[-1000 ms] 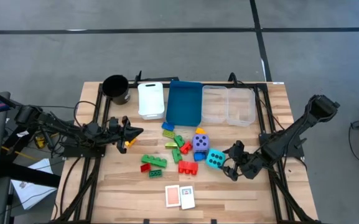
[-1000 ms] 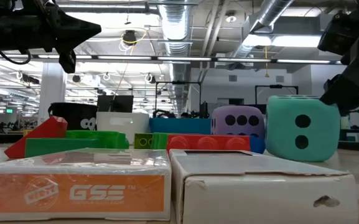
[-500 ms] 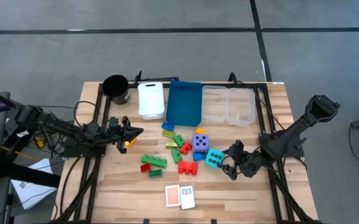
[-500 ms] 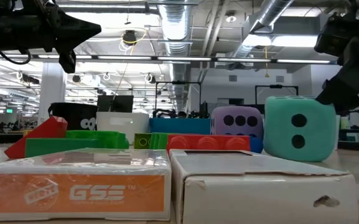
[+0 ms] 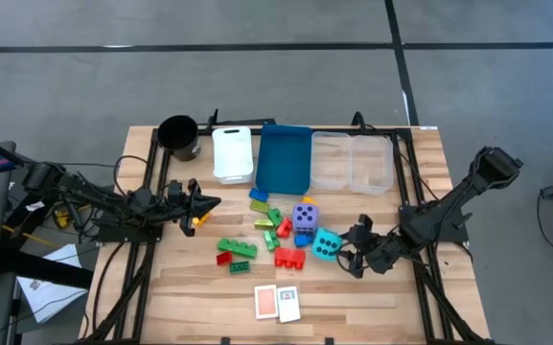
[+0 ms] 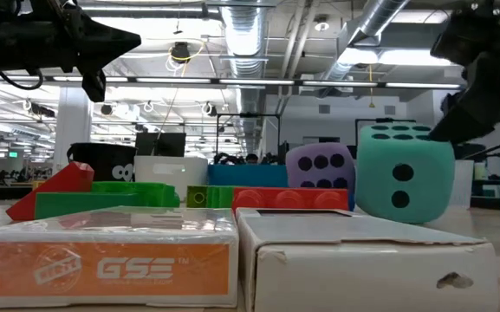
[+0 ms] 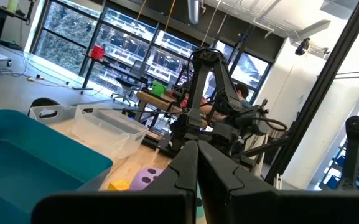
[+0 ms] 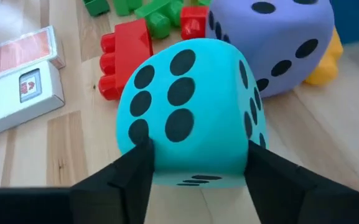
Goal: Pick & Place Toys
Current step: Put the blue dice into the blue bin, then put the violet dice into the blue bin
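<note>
While tilted on the tabletop (image 5: 372,287):
cyan die (image 8: 191,115): pressed against purple die (image 8: 272,43)
right end effector (image 8: 195,168): clamped on cyan die
left end effector (image 5: 209,203): closed, raised

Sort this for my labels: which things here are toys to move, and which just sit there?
Toys: cyan die, purple die, bricks, two cards.
Just there: black cup, white bin, blue bin, clear bins.

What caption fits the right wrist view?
Right claw closing on the cyan die beside the purple die.
</note>
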Controlling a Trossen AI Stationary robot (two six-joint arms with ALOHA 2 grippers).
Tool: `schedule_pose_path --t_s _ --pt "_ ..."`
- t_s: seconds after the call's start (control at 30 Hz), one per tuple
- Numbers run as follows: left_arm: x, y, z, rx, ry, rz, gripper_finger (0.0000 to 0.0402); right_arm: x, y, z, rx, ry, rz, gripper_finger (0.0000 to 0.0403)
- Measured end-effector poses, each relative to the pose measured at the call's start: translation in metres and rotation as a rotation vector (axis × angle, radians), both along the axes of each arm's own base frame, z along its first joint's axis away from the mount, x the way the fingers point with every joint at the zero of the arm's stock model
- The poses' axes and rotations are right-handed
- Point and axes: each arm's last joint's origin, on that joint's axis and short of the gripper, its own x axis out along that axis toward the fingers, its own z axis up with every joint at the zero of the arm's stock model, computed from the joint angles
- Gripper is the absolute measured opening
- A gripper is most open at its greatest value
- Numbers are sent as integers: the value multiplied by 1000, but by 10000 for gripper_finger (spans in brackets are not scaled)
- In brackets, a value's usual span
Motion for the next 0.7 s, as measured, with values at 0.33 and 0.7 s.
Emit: schedule_pose_path --t_s 0.33,0.7 --pt "0 0 0 0 0 0 0 15 8 61 -145 -50 81 126" --pt "0 0 0 0 0 0 0 31 -4 94 -359 -89 24 12"
